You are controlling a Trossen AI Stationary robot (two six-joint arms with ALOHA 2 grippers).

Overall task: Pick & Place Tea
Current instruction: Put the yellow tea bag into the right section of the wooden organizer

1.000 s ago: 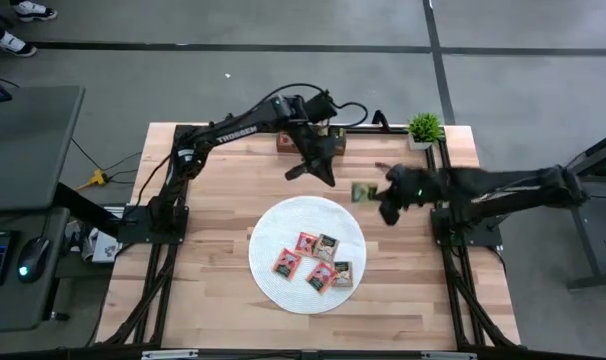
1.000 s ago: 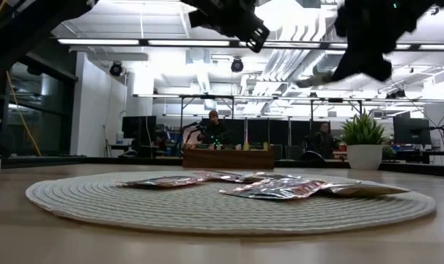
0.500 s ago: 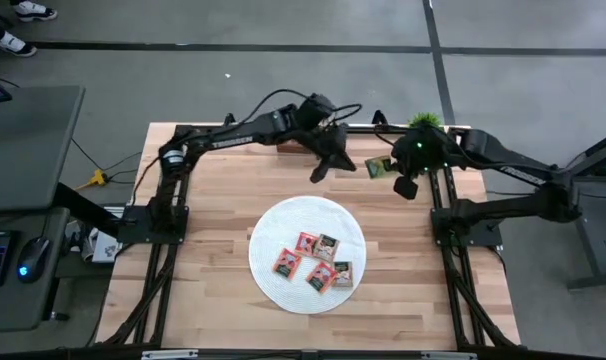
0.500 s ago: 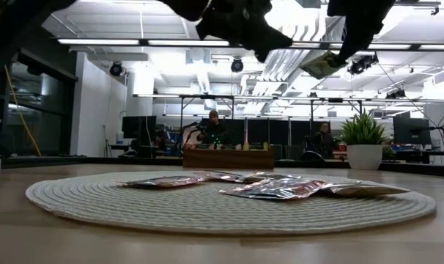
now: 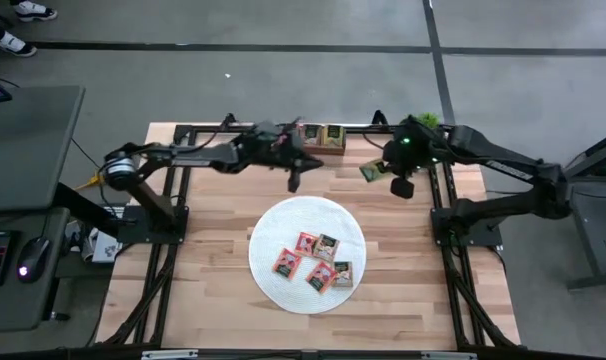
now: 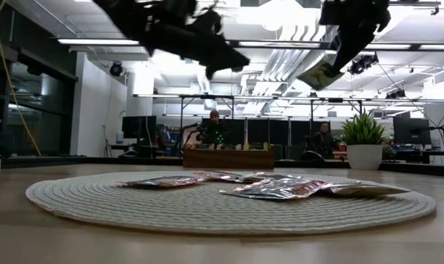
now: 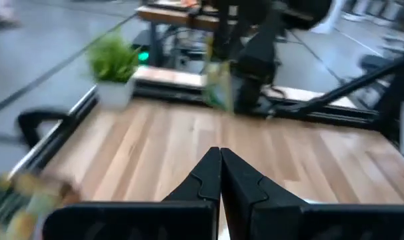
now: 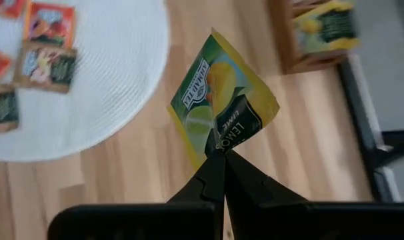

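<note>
Several red, orange and green tea packets (image 5: 320,262) lie flat on the round white mat (image 5: 273,225); they also show in the low view (image 6: 280,189). My right gripper (image 5: 380,171) hovers over the table's far right part, right of the wooden tray (image 5: 319,136), shut on a green-yellow lemon tea packet (image 8: 219,100). More packets stand in the tray (image 8: 322,30). My left gripper (image 5: 294,182) is shut and bare, above the wood between tray and mat; its own view shows its fingers (image 7: 220,163) closed together. My right gripper pinches the green-yellow packet by one dark corner (image 8: 221,145) between its two fingers. The packet is lifted clear of the table and stands out flat beyond the fingertips. In the low view it hangs tilted below the gripper (image 6: 319,75), high above the mat.
A small potted plant (image 5: 424,122) stands at the far right corner, partly under my right arm. The tray sits at the far edge, middle. Bare wood lies left and right of the mat. People sit at desks in the room behind (image 6: 213,130).
My right gripper has carried the green packet from beside the mat toward the far edge, then a little left toward the tray. My left gripper, shut, has swung left and slightly farther off, toward the tray, its arm dropping low and stretching out from the left.
</note>
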